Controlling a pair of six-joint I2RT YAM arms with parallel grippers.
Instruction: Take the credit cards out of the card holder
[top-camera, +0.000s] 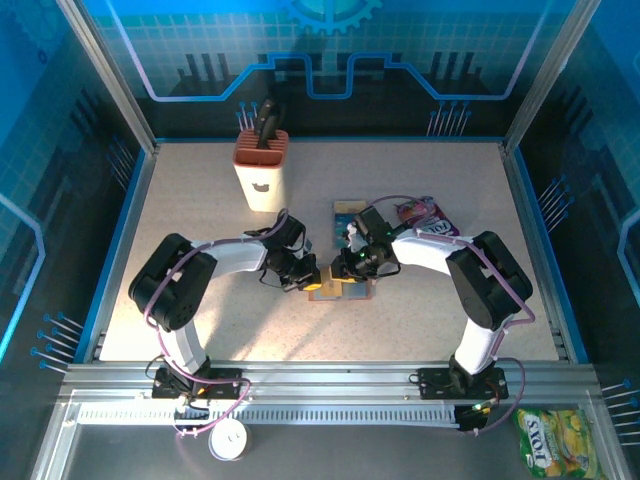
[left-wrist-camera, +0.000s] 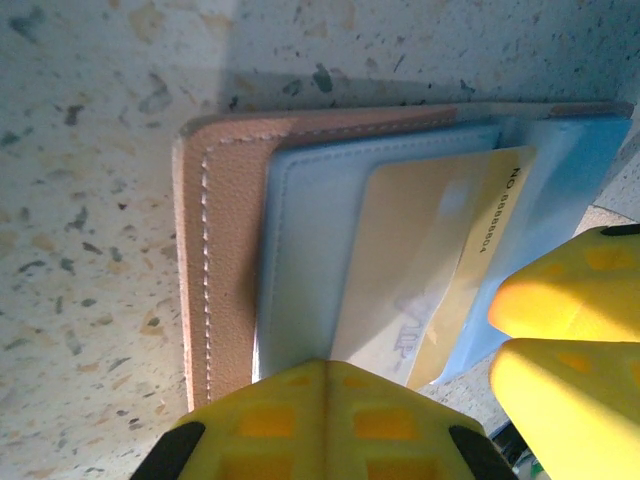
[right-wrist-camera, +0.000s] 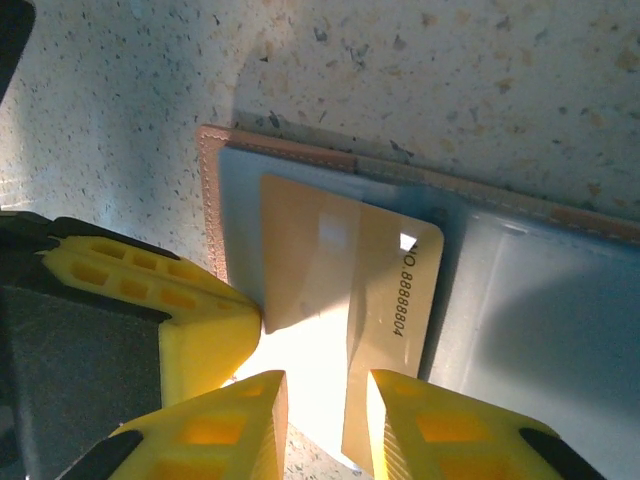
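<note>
The card holder lies open on the speckled table, brown outside with blue-grey pockets. A yellow credit card printed with a number sticks halfway out of one pocket; a paler band covers part of it. My left gripper is shut, its tips pressing on the blue pocket's edge. My right gripper stands over the card's free end with its fingers a little apart, and the card lies across the gap. One right finger shows beside the card.
A cream and orange block holding dark utensils stands at the back left. A purple snack packet and a flat teal rectangle lie just behind the right gripper. A yellow-green packet sits off the table at the front right.
</note>
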